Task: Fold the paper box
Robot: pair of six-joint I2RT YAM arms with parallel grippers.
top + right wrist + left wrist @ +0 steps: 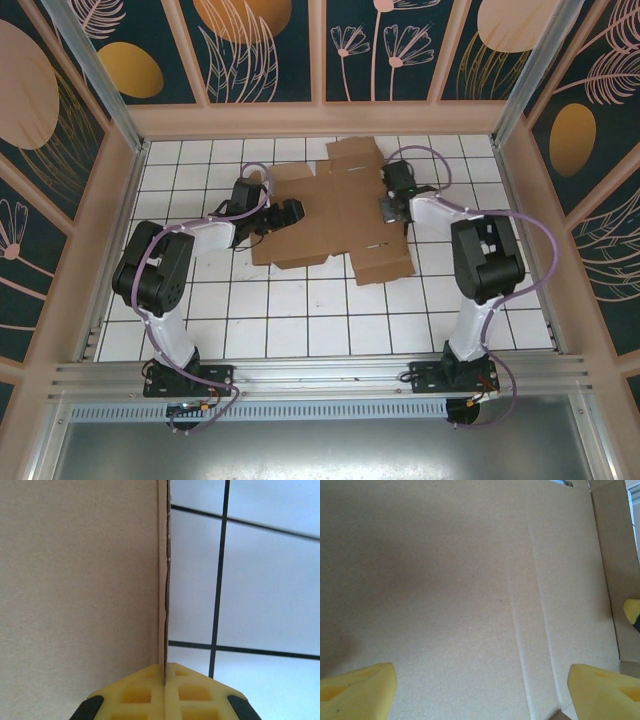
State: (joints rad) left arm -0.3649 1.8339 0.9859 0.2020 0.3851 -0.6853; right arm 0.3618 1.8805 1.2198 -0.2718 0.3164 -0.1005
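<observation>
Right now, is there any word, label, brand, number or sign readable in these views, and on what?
None readable.
The paper box is plain brown cardboard, no print.
The wall panels carry only leaf and flower drawings.
The tiled table bears just grid lines.
Any marking on the arm bases is too small to tell.

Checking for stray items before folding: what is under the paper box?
The paper box lies on the white tiled table, visible around its edges. Anything beneath the cardboard itself is covered.
</observation>
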